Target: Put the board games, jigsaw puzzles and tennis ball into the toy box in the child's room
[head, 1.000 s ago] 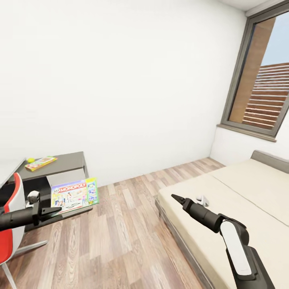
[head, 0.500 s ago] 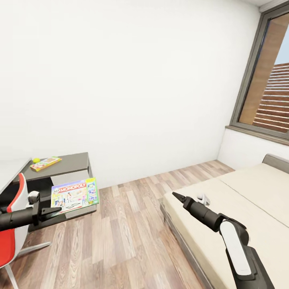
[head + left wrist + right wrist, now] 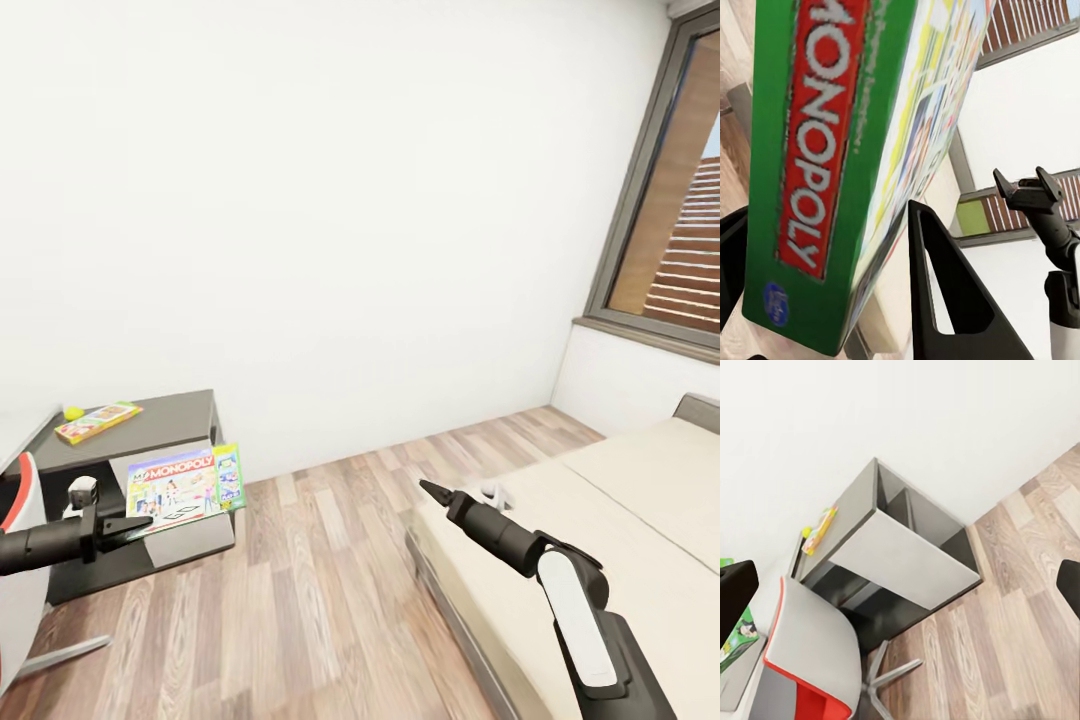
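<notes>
The whole head view has swung toward the left: the window sits further to the right edge and the table [image 3: 150, 425] shows more fully, so the camera turned, not the things. The left gripper [image 3: 128, 524] is clamped on the Monopoly box [image 3: 186, 484], which it holds up in the air in front of the table. The right gripper [image 3: 437, 493] hangs over the bed [image 3: 640, 500] edge with its fingers apart and nothing between them. On the table lie another game [image 3: 97, 420] and the ball [image 3: 73, 412] just beside it. The step looks like carrying the box to the toy box; next the robot must find that bin.
</notes>
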